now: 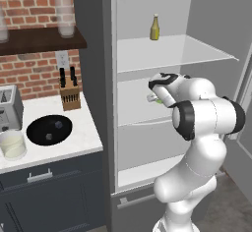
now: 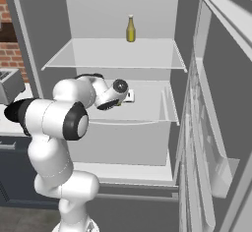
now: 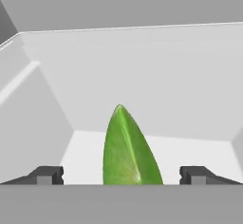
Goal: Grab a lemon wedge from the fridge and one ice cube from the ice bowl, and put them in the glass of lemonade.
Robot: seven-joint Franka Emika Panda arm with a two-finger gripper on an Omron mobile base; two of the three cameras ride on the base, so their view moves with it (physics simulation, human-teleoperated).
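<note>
- Two items must go into the drink, and neither is there yet; you are at the first pick.
- The fridge [image 1: 110, 54] stands open, its door swung to your right, with white shelves inside.
- Your arm reaches onto the middle shelf [image 2: 147, 110], where the lemon wedge [image 3: 128, 149] lies, a green-yellow sliver on the white surface.
- In the hand view the wedge sits centred between the two dark fingertips [image 3: 47, 175], with clear space on both sides.
- The claw [image 3: 121, 176] is spread wide and grips nothing; it looks lined up to close on the wedge.
- A yellow bottle [image 1: 155, 27] stands on the top shelf, well apart from your target.
- On the table [image 1: 88, 132] to your left, the black ice bowl [image 1: 49, 130] holds small pale cubes, untouched.
- The glass of lemonade [image 1: 12, 144] stands just beside the bowl, near the table's front edge.
- Left to do, as I judge it: close on the wedge, carry it to the glass, then fetch one ice cube.
</note>
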